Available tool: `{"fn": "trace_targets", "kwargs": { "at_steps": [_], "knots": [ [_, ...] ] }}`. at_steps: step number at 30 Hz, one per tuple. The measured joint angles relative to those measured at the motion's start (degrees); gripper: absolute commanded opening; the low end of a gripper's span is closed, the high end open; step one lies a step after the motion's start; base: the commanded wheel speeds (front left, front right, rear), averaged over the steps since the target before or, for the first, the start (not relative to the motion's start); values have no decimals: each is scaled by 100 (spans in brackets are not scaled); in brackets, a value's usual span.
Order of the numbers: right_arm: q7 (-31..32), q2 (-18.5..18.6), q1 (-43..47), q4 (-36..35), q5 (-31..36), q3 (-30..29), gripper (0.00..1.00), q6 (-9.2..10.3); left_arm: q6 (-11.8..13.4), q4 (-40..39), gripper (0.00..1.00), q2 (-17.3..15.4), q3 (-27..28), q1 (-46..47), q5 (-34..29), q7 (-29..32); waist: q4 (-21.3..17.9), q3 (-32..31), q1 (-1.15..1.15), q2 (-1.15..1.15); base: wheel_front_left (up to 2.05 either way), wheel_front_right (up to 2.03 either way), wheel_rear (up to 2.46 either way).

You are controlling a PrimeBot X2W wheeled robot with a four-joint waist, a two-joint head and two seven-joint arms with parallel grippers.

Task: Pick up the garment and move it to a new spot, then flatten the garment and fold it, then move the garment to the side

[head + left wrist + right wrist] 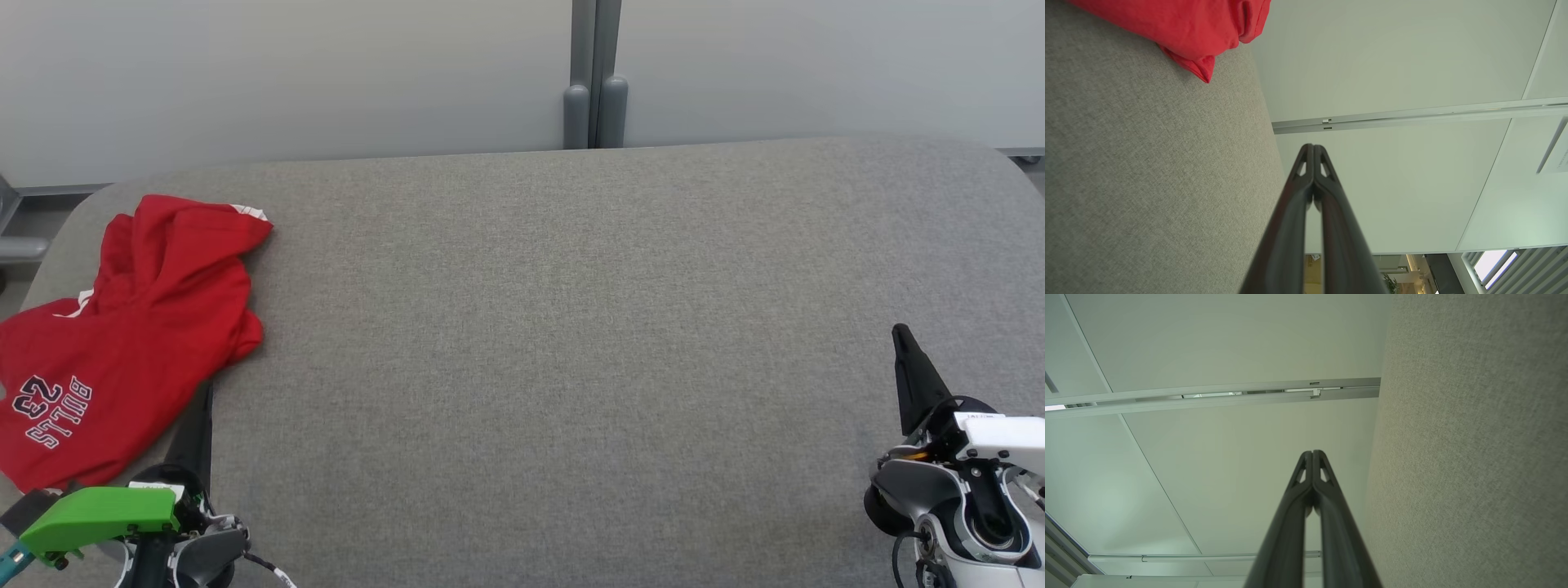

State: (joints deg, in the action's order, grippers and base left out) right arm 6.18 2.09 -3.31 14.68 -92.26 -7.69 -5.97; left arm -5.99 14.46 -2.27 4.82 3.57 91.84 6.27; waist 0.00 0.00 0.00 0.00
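left pincer (206, 392): closed, its two dark fingers pressed together to the tip with nothing between them. It points up the head view at the lower left, and its tip is just beside the garment's near hem. Whether it touches the cloth I cannot tell.
right pincer (901, 333): also closed and empty, with the fingers meeting at the tip. It stands at the lower right over bare table, well apart from the garment.
garment (131, 343): a red jersey, crumpled in a loose heap at the table's left end, beside the left pincer. White trim shows at the far fold and along the left side.
print (49, 412): dark letters and a number edged in white, "BULLS 23", upside down in the head view.
cut off: the jersey's left part runs out of the head view at its edge, so how much hangs over the table's side cannot be told. In the left wrist view a red fold runs off the top edge.
hidden: neck and armholes cannot be picked out among the folds. The left pincer's base sits partly behind a green wrist part (98, 514), and the right one's base sits behind a white wrist housing (1000, 437).
table (571, 327): a grey woven cloth surface with rounded far corners.
backdrop: pale wall panels (286, 73) stand behind the table, joined by a grey post (594, 82). At the bottom of the left wrist view there is a room beyond — too small and blurred to make out.
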Motion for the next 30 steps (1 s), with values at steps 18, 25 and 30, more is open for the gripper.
{"fn": "trace_targets", "kwargs": {
  "at_steps": [18, 25, 30],
  "knots": [
    [-20, -122, 277, 241, 13, 34, 100, 5, 20, 249, 100, 102, -79, -244, 0, -3, -1, 1, 0, 0, 0, 0, 0],
    [-172, -89, 275, 204, 268, 104, 100, 5, 20, 244, 100, 102, -163, -244, -52, -89, 4, 3, 0, 0, 0, 0, 0],
    [-290, 7, 275, 149, 641, 201, 100, 3, 20, 234, 100, 98, -300, -244, -258, -220, 11, 5, 0, 0, 0, 0, 0]
  ]
}}
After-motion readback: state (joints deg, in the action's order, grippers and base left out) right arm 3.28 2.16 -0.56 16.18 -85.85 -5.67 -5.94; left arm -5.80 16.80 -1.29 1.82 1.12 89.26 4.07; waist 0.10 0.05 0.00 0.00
